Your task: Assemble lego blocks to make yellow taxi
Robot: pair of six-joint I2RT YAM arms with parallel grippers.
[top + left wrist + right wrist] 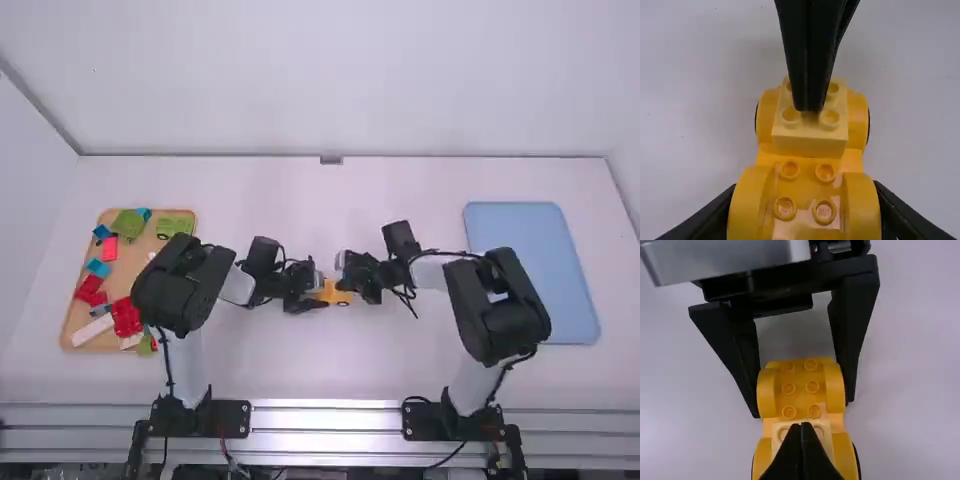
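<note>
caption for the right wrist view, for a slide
Left hand gripping the yellow car base, right hand closed over the pale yellow brick on it.

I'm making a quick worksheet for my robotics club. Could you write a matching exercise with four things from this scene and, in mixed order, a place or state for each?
Column 1
1. Left gripper
2. Right gripper
3. Pale yellow brick
4. Blue tray

Column 2
a. On the yellow car base, between rounded wheel arches
b. At the right side of the table
c. Fingers against both sides of the yellow car base
d. Fingers together, tips at a brick's studded top

Pairs: 1-c, 2-d, 3-a, 4-b
</note>
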